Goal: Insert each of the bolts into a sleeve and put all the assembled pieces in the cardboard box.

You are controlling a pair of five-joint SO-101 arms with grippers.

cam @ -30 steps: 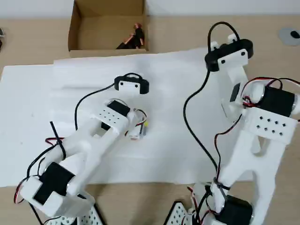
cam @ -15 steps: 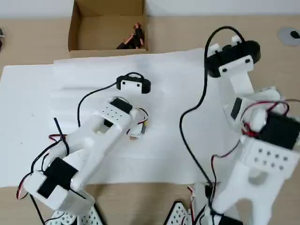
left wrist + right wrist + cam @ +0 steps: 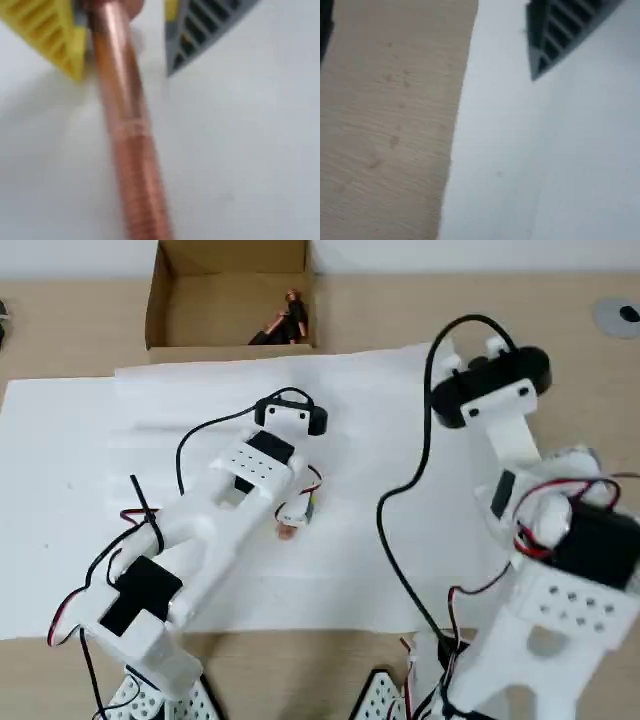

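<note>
Left wrist view is showing the left gripper with the head end of a copper bolt loose between narrowly set jaws, the threaded shank sticking out past its tips over the white paper. Whether a sleeve is sitting on it I cannot tell. Dark pieces are lying in the cardboard box, well ahead of that gripper, so part seems done; this bolt is waiting to be boxed. The right gripper is hovering at the paper's edge, and its opening I cannot tell.

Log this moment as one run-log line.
left gripper: at copper bolt | right gripper: open, empty, over sheet edge | cardboard box: pieces inside
</note>
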